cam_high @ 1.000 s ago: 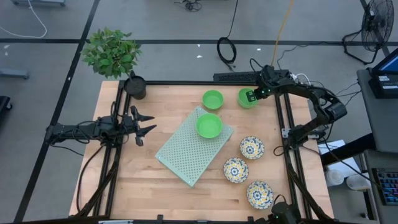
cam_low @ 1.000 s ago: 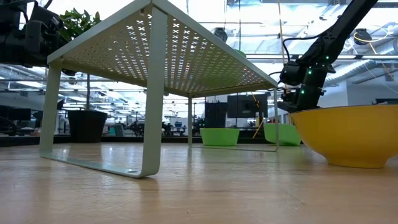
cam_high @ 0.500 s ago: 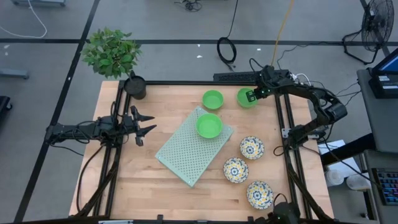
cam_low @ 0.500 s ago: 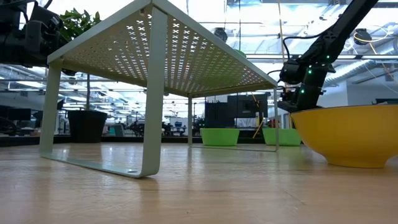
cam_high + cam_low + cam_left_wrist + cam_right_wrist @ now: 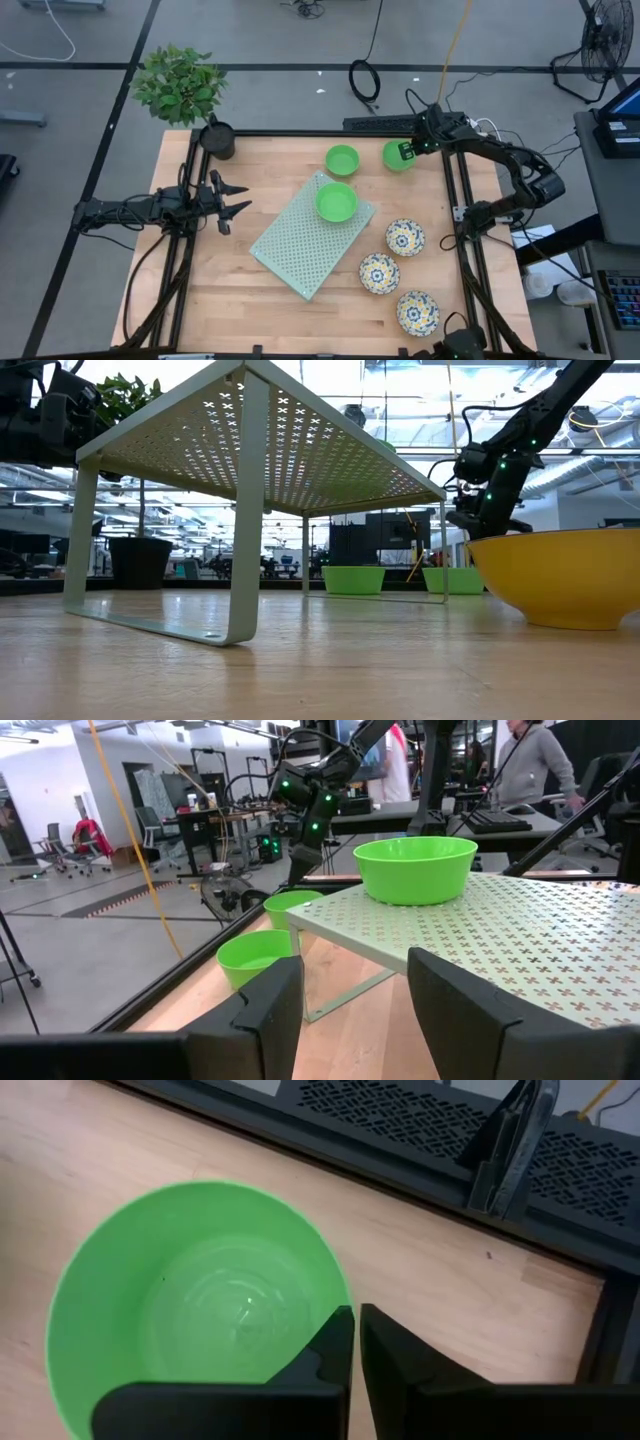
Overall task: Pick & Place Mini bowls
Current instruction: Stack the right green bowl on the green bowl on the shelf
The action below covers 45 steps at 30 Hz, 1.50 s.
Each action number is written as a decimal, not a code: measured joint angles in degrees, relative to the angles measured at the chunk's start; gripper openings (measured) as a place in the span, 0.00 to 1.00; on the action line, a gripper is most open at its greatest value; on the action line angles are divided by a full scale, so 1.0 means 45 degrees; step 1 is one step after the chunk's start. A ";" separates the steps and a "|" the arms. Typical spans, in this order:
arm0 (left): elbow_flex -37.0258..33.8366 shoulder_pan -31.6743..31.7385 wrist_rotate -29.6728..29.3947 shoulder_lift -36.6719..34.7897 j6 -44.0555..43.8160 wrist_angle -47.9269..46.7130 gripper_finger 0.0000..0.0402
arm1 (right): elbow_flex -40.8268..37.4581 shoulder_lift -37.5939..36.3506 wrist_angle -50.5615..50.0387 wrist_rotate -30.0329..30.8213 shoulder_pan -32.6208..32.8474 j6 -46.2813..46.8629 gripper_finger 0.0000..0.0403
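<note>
Six small round bowls stand on the wooden table (image 5: 200, 290). Three plain bright green plastic bowls are at the far side: one green bowl (image 5: 336, 201) sits on top of the pale green perforated metal rack (image 5: 300, 245) in the middle, a second green bowl (image 5: 342, 159) stands on the wood just behind the rack, and a third green bowl (image 5: 396, 156) is to the right of it, near the far right corner. Three floral bowls with blue, yellow and white pattern inside (image 5: 405, 237) stand in a line at the near right part of the table, well apart from the green ones.

For the coming move, the important relation is between the right gripper (image 5: 408, 152) and the third green bowl. In the right wrist view this bowl (image 5: 195, 1305) lies directly below the gripper, and the two dark fingers (image 5: 335, 1350) stand over its rim on the right side. The fingers are pressed together with almost no gap. I cannot tell for sure if a thin piece of the rim is between them, so whether the bowl is pinched by its wall is not certain. A round bowl has no long axis, so any point of the rim is equal for gripping.

The right arm is clearly the nearer one. The left gripper (image 5: 232, 199) waits at the left side of the table, well apart from all bowls, with its fingers spread and nothing between them.
</note>
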 joint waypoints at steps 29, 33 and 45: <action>0.0000 0.0000 0.0000 0.0000 0.0000 0.0000 0.45 | -0.1166 -0.0010 0.0709 -0.0018 0.0000 -0.0028 0.45; 0.0000 0.0000 0.0000 0.0000 0.0000 0.0002 0.45 | -0.1166 -0.0010 0.0698 -0.0021 0.0000 0.0256 0.38; -0.0003 0.0000 0.0000 0.0000 0.0000 0.0003 0.45 | -0.1166 -0.0010 0.0633 -0.0007 0.0000 0.0349 0.21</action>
